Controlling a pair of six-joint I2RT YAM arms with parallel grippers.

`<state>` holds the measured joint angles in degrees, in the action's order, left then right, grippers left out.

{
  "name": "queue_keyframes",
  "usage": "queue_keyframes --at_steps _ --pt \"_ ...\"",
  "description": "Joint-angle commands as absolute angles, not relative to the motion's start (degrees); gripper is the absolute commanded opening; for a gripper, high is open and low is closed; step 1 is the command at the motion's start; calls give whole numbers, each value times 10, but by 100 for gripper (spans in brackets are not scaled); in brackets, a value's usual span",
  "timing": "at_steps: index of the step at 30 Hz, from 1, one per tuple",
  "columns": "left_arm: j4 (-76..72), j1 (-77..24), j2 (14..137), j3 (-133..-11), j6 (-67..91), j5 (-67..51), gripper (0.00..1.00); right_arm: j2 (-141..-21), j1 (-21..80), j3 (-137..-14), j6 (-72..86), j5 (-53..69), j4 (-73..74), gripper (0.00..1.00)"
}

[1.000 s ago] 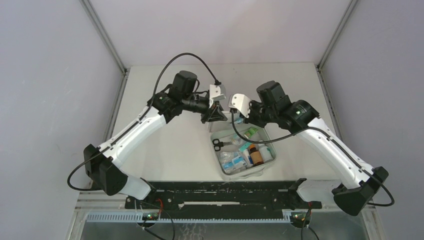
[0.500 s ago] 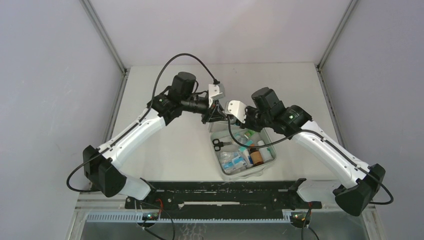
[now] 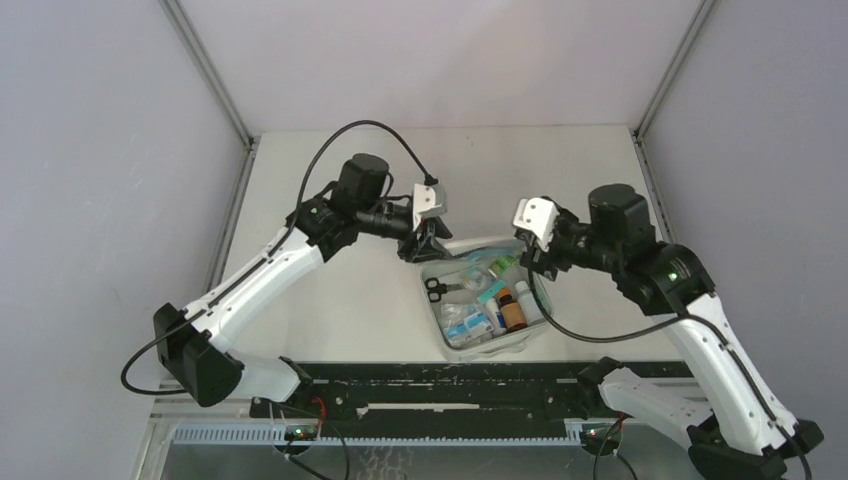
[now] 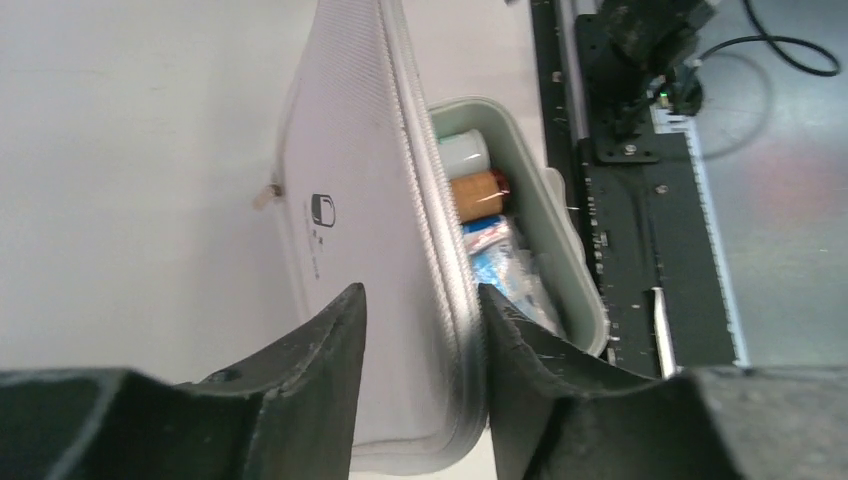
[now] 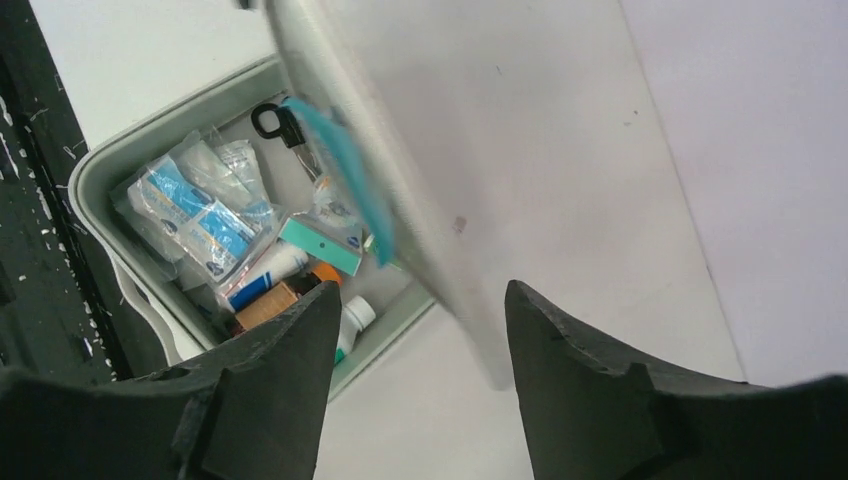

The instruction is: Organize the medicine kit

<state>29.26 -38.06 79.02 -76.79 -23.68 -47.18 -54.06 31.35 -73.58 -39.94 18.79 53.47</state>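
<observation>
Shows the medicine kit (image 3: pixel 431 310) open at the middle of the table (image 3: pixel 330 310), toward the near edge, its lid (image 4: pixel 340 150) raised on edge along the far side. Has the left gripper (image 4: pixel 420 292) opening around the lid's rim, one finger on each side. Finds the right gripper (image 5: pixel 422 290) spread wide over the kit's right side, gripping nothing. Contains scissors (image 3: pixel 436 288), a brown bottle (image 3: pixel 513 312) and packets.
</observation>
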Motion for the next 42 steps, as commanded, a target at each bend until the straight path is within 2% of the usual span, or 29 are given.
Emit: queue_keyframes --at_steps 1,8,9,12,18,25,32,38,42 --pt "324 -412 743 -740 -282 -478 57 -495 274 -747 -388 238 563 62" --pt "419 -457 714 -715 -357 -433 97 -417 230 -716 -373 228 598 71" --pt "426 -458 708 -710 -362 -427 100 -408 222 -710 -374 222 601 73" --pt "421 -458 685 -691 -370 -390 100 -383 211 -652 -377 193 604 81" --pt "274 -447 686 -632 -297 -283 100 -370 210 -538 -391 151 605 86" --pt "238 -363 811 -698 -204 -333 100 -356 210 -455 -409 120 622 91" --pt "218 -350 941 -778 -125 -388 100 -373 211 -400 -417 72 589 94" --pt "187 -349 1020 -812 -51 -402 100 -448 211 -393 -423 96 523 94" --pt "186 -348 1060 -815 -21 -405 98 -517 213 -394 -417 92 446 89"
